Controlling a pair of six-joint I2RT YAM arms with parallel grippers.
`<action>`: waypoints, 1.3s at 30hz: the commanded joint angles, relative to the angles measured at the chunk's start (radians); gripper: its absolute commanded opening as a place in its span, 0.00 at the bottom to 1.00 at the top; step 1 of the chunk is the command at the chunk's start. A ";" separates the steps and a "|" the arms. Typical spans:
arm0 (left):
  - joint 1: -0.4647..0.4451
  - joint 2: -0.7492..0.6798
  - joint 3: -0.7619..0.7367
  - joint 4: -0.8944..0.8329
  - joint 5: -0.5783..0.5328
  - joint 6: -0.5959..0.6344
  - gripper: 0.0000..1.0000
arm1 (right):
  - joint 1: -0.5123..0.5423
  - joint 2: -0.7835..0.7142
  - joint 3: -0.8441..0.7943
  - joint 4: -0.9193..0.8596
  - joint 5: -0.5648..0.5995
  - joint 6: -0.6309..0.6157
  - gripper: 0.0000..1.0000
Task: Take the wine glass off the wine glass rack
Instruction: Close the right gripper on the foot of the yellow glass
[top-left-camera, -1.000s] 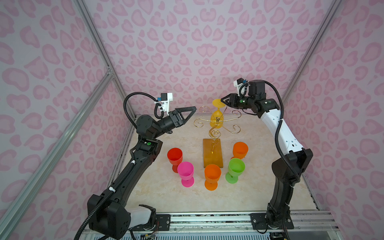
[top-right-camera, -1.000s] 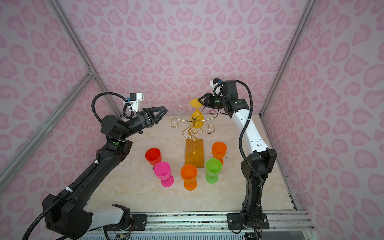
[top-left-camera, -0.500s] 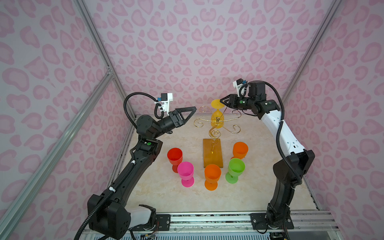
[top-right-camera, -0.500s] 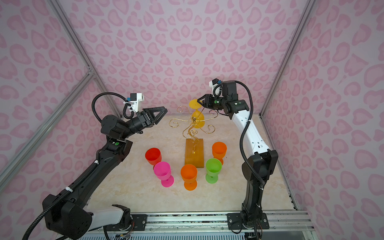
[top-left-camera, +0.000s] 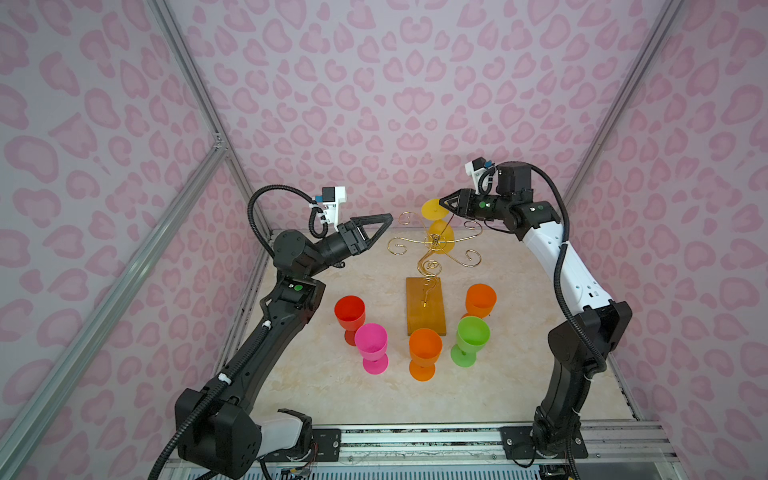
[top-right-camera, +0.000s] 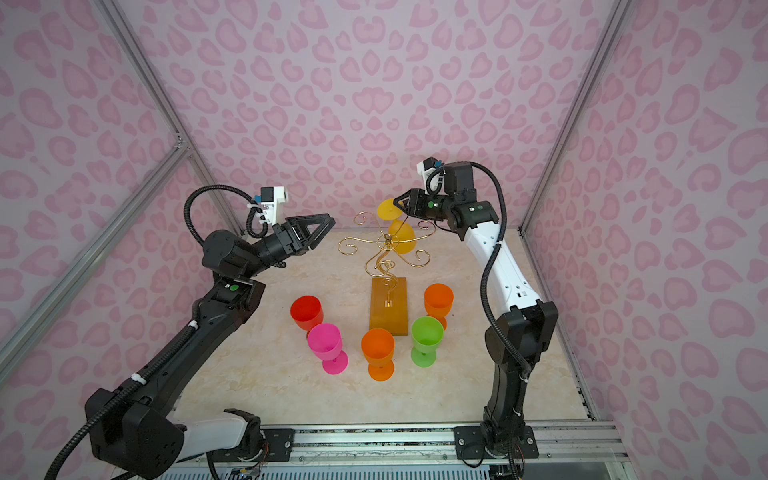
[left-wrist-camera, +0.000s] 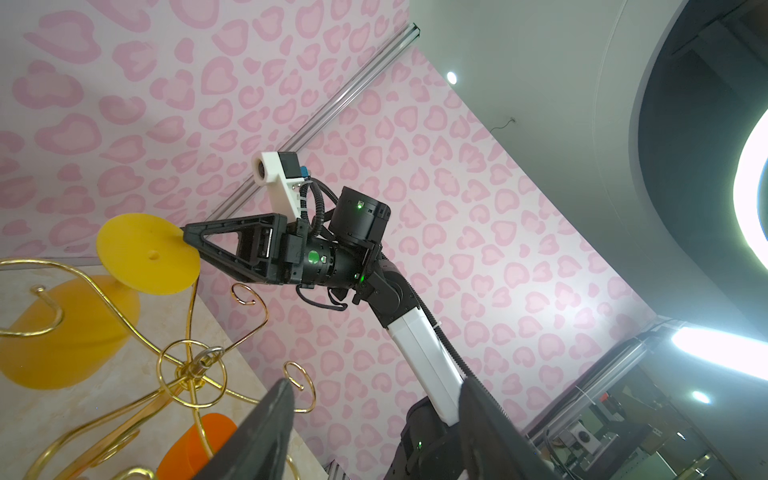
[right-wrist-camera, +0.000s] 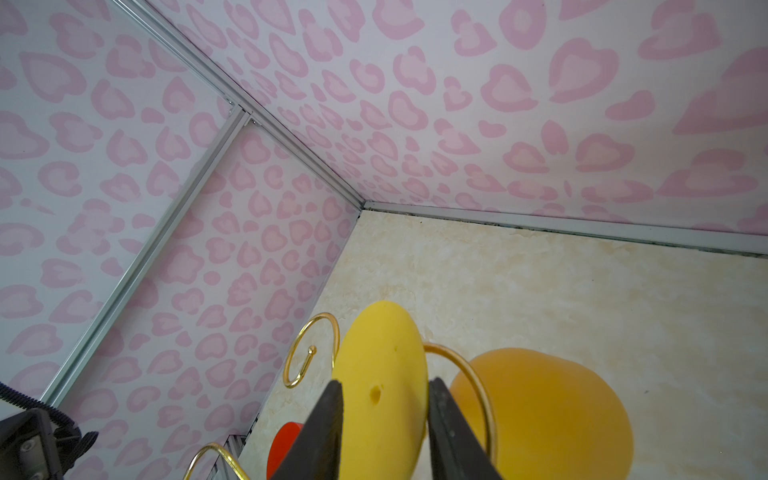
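Both top views: yellow wine glass (top-left-camera: 442, 240) (top-right-camera: 402, 241) hangs upside down on a rear arm of the wine glass rack (top-left-camera: 424, 316) (top-right-camera: 388, 318), foot disc up, bowl below, not off yet. Rack base sits mid-table (top-left-camera: 332, 395). Standing around its near end are a red goblet (top-left-camera: 350, 311), pink goblet (top-left-camera: 370, 340), front orange goblet (top-left-camera: 424, 347), green goblet (top-left-camera: 471, 332) and rear orange goblet (top-left-camera: 481, 299). My right gripper (top-left-camera: 443, 203) (top-right-camera: 397, 202) has its tips at the edge of the foot disc. My left gripper (top-left-camera: 386, 219) (top-right-camera: 329, 220) is raised beside the rack's left-hand curls, seen side-on, so its gap doesn't show here. Left wrist: left gripper (left-wrist-camera: 376, 384) jaws apart, nothing between them. Past them I see the rack hub, the glass, and the right gripper's tip against the rim of the yellow foot. Right wrist: right gripper (right-wrist-camera: 384, 382) fingers (right-wrist-camera: 328, 419) flank the foot disc, one each side, looking flush with its edges. Can't tell whether they're pinching it or only bracketing it. The bowl sits behind a gold rack arm.
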 joint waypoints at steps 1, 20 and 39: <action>0.001 -0.004 -0.003 0.022 0.010 0.015 0.65 | 0.003 0.013 -0.003 0.013 -0.024 0.004 0.32; 0.002 -0.005 -0.001 0.022 0.013 0.015 0.65 | -0.005 0.010 -0.042 0.093 -0.051 0.082 0.10; 0.001 -0.004 0.006 0.024 0.023 0.012 0.65 | -0.048 -0.011 -0.161 0.399 -0.167 0.322 0.04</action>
